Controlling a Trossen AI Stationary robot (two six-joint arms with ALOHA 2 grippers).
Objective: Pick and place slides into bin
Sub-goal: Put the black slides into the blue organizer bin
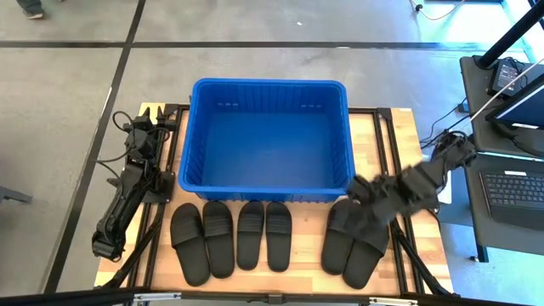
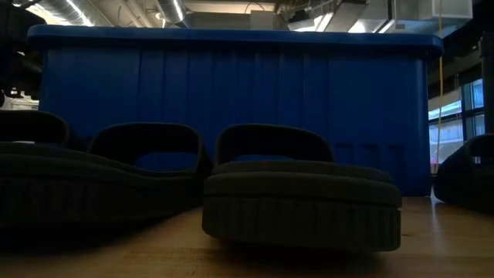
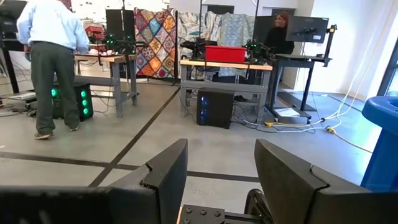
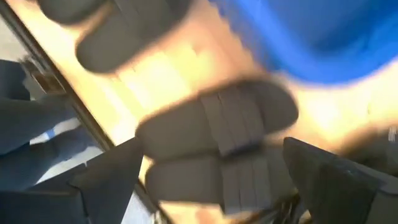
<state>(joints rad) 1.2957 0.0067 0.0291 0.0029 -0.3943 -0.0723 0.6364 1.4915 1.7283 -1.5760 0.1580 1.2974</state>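
Six black slides lie sole-down in three pairs on the wooden table, in front of the blue bin: a left pair, a middle pair and a right pair. My right gripper is open and hovers over the far ends of the right pair. In the right wrist view its fingers stand apart above the straps of two slides, touching nothing. My left gripper is open and empty at the table's far left corner, pointing away from the table.
The bin stands empty behind the slides, close to their far ends, and fills the low view behind them. A laptop stand is off the table's right edge. A person stands in the room beyond.
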